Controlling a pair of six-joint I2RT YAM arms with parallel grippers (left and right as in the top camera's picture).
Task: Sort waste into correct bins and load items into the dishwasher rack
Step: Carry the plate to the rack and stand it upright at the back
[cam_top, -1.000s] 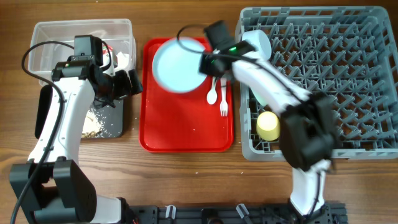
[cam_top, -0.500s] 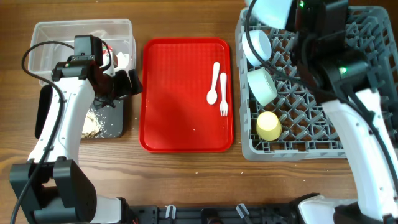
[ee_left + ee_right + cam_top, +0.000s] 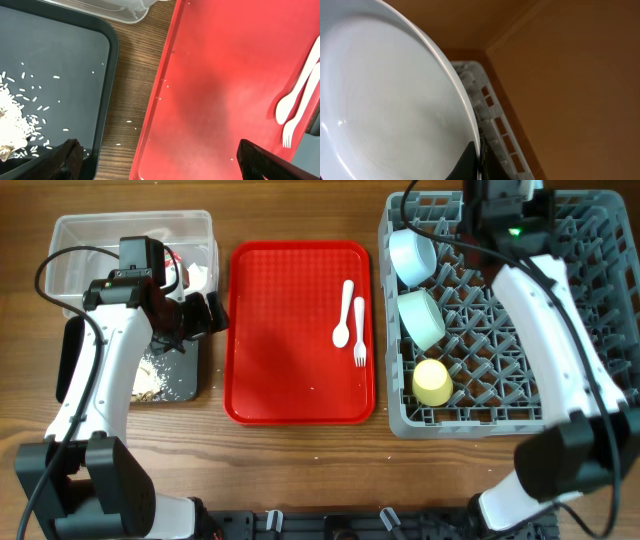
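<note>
Food scraps lie in black tray beside red tray.

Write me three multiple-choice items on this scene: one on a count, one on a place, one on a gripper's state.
1. How many pale bowls sit in the grey rack?
A) one B) two C) four

2. Where do the white spoon and fork lie?
A) on the red tray B) in the grey rack C) inside a bowl

3. How is the left gripper?
A) shut on the fork B) shut on a bowl C) open, holding nothing

Key:
1 B: two bowls show at the rack's left side, one behind the other.
2 A: both lie on the tray's right half.
3 C: its fingers stand wide apart with nothing held between them.
</note>
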